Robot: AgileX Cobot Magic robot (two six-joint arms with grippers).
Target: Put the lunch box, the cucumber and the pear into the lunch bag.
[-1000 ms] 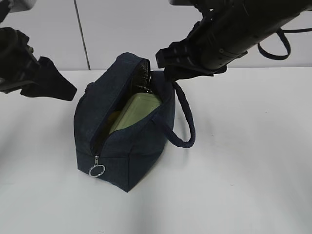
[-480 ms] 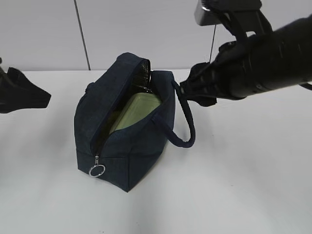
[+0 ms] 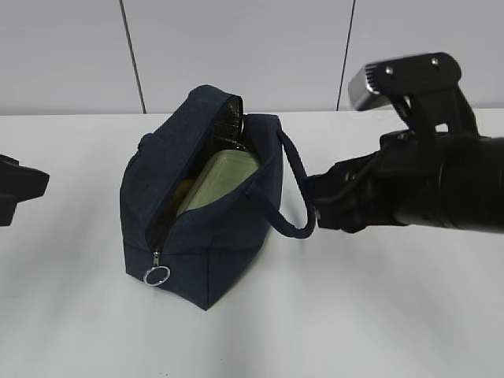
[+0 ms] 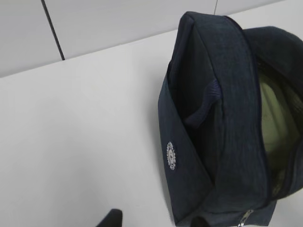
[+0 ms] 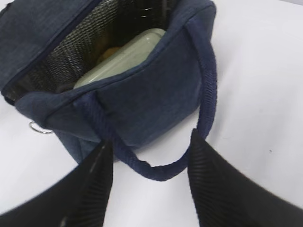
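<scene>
Lunch bag point(image 3: 201, 228) handle point(image 5: 156, 168) lies between the right gripper's point(image 5: 150, 177) spread fingers point(image 5: 215, 189); left unclear.

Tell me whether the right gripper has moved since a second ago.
Yes. The right gripper has dropped from above the lunch bag rim to beside the bag's handle, lower and further right.

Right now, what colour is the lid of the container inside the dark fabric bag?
Pale sage green lid, clearest in the exterior view, inside the navy bag.
</scene>
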